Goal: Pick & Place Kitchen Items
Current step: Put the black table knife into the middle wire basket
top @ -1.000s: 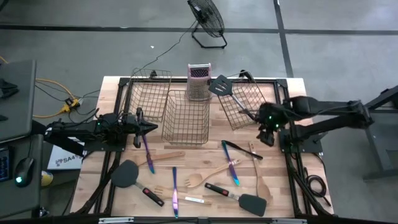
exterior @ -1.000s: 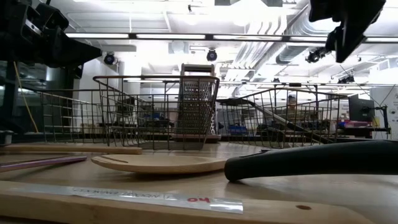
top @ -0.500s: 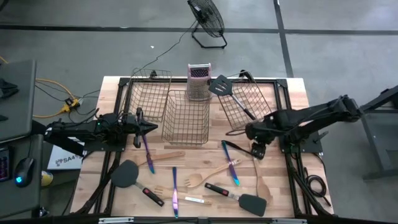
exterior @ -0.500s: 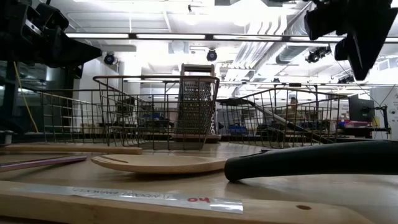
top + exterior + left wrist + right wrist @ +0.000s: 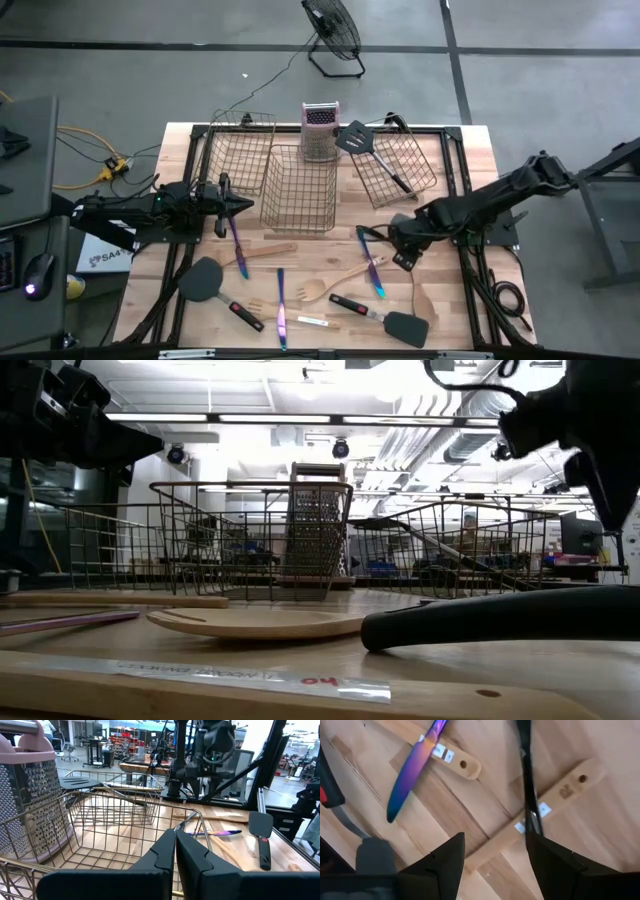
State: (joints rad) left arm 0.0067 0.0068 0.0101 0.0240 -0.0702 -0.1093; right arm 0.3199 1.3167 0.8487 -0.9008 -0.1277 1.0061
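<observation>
Long utensils lie scattered on the wooden table (image 5: 460, 150). My right gripper (image 5: 401, 250) hangs open, pointing down, above a pale wooden spoon's handle (image 5: 555, 795) that a slim black utensil (image 5: 524, 775) lies across. The fingers (image 5: 445, 865) stand on either side of the handle, above it and clear of it. An iridescent purple-blue piece (image 5: 415, 765) rests on a second wooden handle (image 5: 465, 767) beside them. My left gripper (image 5: 240, 203) waits shut and level at the table's left, by the middle wire basket (image 5: 300, 190). A black spatula (image 5: 357, 138) lies in the right basket (image 5: 405, 165).
A metal box grater (image 5: 319, 128) stands at the far edge between the baskets, and a third basket (image 5: 240, 150) sits far left. Black spatulas (image 5: 205, 280) (image 5: 385, 318), a wooden fork (image 5: 330, 285) and iridescent cutlery (image 5: 281, 305) lie along the near half.
My right gripper has come down from beside the right basket toward the table's near edge and somewhat left, rolling about its own axis. It now hangs over the utensils and has stayed open. The utensils have not moved.
</observation>
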